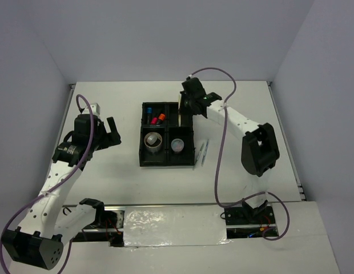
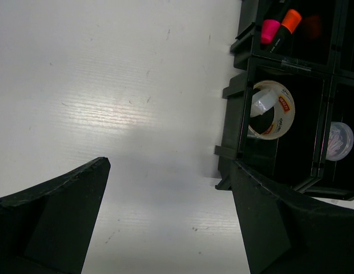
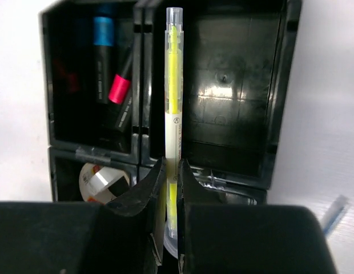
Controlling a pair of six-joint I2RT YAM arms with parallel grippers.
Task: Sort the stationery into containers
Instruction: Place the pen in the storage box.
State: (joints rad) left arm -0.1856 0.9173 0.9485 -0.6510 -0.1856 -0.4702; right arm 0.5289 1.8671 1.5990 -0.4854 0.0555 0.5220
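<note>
The black four-compartment tray [image 1: 167,164] sits mid-table. My right gripper [image 1: 189,103] hovers over its empty far right compartment [image 3: 234,80]. It [image 3: 172,171] is shut on the thin yellow pen [image 3: 173,85], which points away along the divider. The far left compartment holds the blue highlighter [image 3: 103,31], the pink one [image 3: 120,88] and the orange-capped stick [image 2: 291,20]. The tape ring [image 2: 268,108] and the round clear tub [image 2: 340,140] lie in the near compartments. My left gripper [image 1: 111,134] is open and empty just left of the tray [image 2: 240,120].
Silver pens [image 1: 202,151] lie on the table just right of the tray; one tip shows in the right wrist view [image 3: 334,208]. White walls close the table at the back and sides.
</note>
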